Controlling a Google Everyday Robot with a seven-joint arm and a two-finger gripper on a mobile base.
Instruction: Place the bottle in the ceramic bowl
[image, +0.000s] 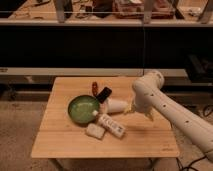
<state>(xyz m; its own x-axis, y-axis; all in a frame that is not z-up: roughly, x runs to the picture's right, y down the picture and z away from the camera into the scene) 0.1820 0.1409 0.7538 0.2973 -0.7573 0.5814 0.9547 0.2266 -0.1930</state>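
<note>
The slim white bottle (111, 124) lies on its side on the wooden table (65, 142), its cap end pointing at the rim of the green ceramic bowl (83, 109), just right and in front of it. The bowl looks empty. My gripper (130, 109) sits at the end of the white arm (150, 95), well above the table, right of a short white container (116, 105) and behind and to the right of the bottle. It holds nothing that I can see.
A small whitish block (95, 131) lies left of the bottle. A black flat object (104, 94) and a small red-brown item (94, 87) lie behind the bowl. Shelving with clutter stands behind the table.
</note>
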